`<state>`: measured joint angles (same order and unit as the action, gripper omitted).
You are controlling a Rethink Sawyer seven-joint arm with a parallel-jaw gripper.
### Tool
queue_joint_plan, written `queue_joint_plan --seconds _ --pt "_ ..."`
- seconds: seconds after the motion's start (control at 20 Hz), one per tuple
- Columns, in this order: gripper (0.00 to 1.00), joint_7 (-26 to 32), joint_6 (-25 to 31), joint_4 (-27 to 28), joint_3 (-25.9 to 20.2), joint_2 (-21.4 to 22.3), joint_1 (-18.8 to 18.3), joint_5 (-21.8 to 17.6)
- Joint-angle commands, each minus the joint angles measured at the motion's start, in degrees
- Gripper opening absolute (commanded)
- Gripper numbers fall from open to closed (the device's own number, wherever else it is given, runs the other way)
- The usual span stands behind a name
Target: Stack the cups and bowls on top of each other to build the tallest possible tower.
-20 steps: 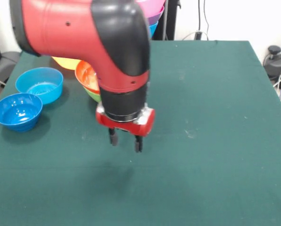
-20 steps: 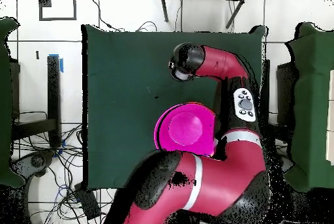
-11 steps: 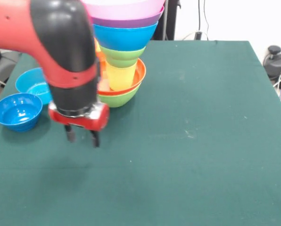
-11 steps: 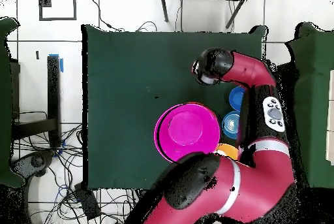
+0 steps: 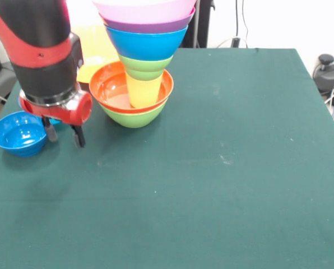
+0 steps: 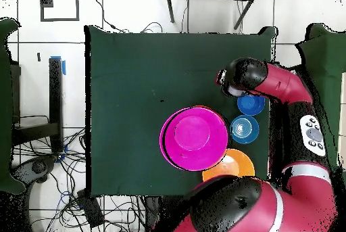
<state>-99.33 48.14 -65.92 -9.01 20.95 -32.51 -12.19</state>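
Note:
The tower stands at the back of the table: a green bowl (image 5: 134, 118) at the bottom, then a red-orange bowl (image 5: 107, 88), the yellow cup (image 5: 143, 92), a small green bowl (image 5: 148, 64), a blue bowl (image 5: 147, 42), a purple bowl (image 5: 150, 25) and a pink bowl (image 5: 150, 8). From above only the pink bowl (image 6: 194, 138) shows. My gripper (image 5: 62, 135) hangs open and empty well above the cloth, left of the tower and right beside a dark blue bowl (image 5: 18, 132). In the overhead view the arm's wrist (image 6: 236, 79) covers the gripper.
A light blue bowl (image 6: 244, 129) sits by the dark blue bowl (image 6: 253, 105); the arm hides it in the front view. A large yellow bowl (image 6: 230, 165) lies behind the tower (image 5: 91, 42). The green table (image 5: 240, 168) spreads to the right.
The arm has swung left in the front view, from the table's middle to beside the blue bowls. The tower it was covering now shows. The fingers stay apart.

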Motion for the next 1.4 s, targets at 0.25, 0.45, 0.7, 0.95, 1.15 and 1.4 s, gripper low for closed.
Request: queue_joint_plan --seconds 0.25,0.45,0.7,0.95,1.15,1.4 --pt "1.00 16.1 2.7 -9.2 -6.1 4.7 -1.2 -5.2" --pt "1.00 16.4 0.5 -9.9 -6.4 3.8 -2.4 -6.4" --pt "1.00 15.0 -3.5 -10.6 -5.6 3.1 -3.1 -9.3" --pt "1.00 13.0 -7.1 -13.3 -5.3 3.9 -4.1 -11.5" --pt "1.00 11.8 -9.9 -12.3 -6.2 1.5 -4.7 -12.7" --pt "1.00 9.7 -12.7 -11.6 -6.5 -0.1 -4.5 -13.9"
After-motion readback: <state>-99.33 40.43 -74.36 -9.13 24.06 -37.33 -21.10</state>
